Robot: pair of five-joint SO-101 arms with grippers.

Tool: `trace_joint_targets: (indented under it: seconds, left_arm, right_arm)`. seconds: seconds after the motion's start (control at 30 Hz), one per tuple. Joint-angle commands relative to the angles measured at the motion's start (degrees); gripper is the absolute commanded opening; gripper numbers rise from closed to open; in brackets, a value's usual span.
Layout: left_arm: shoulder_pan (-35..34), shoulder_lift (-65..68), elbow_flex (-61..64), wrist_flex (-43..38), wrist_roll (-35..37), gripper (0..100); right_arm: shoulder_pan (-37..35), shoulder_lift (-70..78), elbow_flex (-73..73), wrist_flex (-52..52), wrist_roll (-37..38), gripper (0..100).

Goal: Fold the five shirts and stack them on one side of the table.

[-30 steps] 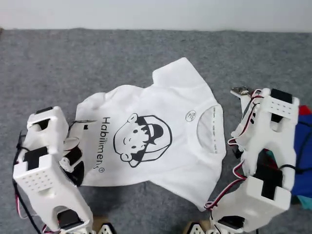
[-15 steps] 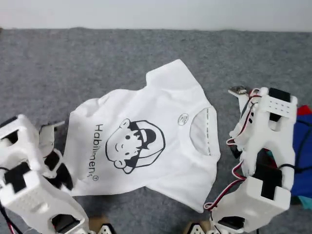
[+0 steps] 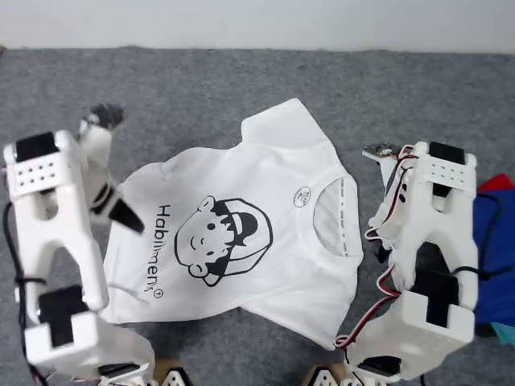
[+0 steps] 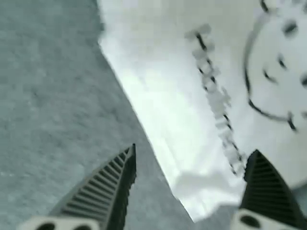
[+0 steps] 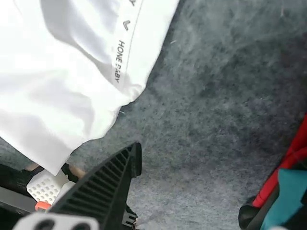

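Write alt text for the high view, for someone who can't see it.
A white shirt with a cartoon face print lies spread face up on a grey table, with the left arm at its hem and the right arm beside its collar. Blue and red clothes lie at the picture's right edge.

- A grey, felt-like cover (image 3: pixel 241 88) lies over the tabletop from the near edge to the far one, its nap rough and faintly mottled.
- A plain white wall (image 3: pixel 257 20) runs along the table's far edge, meeting the cover.
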Motion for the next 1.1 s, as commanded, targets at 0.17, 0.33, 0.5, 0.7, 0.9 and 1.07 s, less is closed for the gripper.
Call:
trace_joint_targets:
  seconds: [0.17,0.33,0.5,0.7,0.9,1.07]
  left_arm:
    - [5.8,21.7,-30.2,1.1,9.8,35]
    - [10.4,35.8,-49.6,6.2,12.4,35]
    - [9.1,48.7,-63.4,8.2,12.1,31]
    - [5.5,51.0,-66.4,8.3,12.0,20]
    - [6.6,51.0,-66.4,8.3,12.0,13]
    - [7.6,49.4,-66.5,8.3,12.4,14]
  right_arm:
    - [-0.3,-3.4,-1.0,0.9,-0.4,50.0]
    - [-0.2,-3.3,-1.0,0.9,-0.4,50.0]
    - [0.0,-3.5,-1.0,1.0,-0.4,50.0]
    - [-0.3,-3.4,-1.1,1.2,-0.4,50.0]
    - [-0.3,-3.1,-1.1,0.9,-0.4,50.0]
    - [-0.3,-3.1,-1.1,1.2,-0.4,50.0]
